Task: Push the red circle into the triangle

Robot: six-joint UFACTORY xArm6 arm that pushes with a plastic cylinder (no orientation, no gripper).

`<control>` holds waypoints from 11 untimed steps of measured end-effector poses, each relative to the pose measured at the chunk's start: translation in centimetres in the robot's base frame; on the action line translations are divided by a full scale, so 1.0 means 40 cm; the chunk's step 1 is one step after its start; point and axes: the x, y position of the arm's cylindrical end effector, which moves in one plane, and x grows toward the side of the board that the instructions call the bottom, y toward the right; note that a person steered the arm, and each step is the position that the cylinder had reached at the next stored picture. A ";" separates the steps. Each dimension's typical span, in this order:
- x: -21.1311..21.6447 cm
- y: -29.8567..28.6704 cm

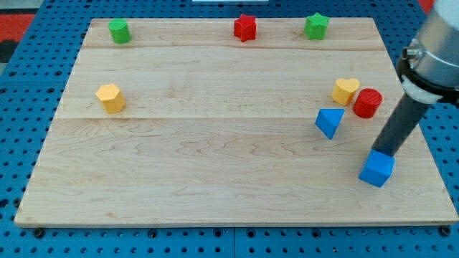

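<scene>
The red circle [368,103] lies at the view's right, touching the yellow heart [346,90] on its left. The blue triangle [329,122] lies just below and left of them, a small gap away from the red circle. My rod comes down from the view's upper right; my tip [380,152] stands at the top edge of a blue cube [377,170], below the red circle and right of the triangle.
A green cylinder [119,31], a red star [245,28] and a green star [316,26] line the top of the wooden board [215,179]. A yellow hexagon [110,97] lies at the left. The board's right edge is close to my tip.
</scene>
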 end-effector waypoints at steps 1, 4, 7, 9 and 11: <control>-0.014 0.078; -0.293 0.192; -0.302 0.119; -0.260 0.047; -0.221 -0.017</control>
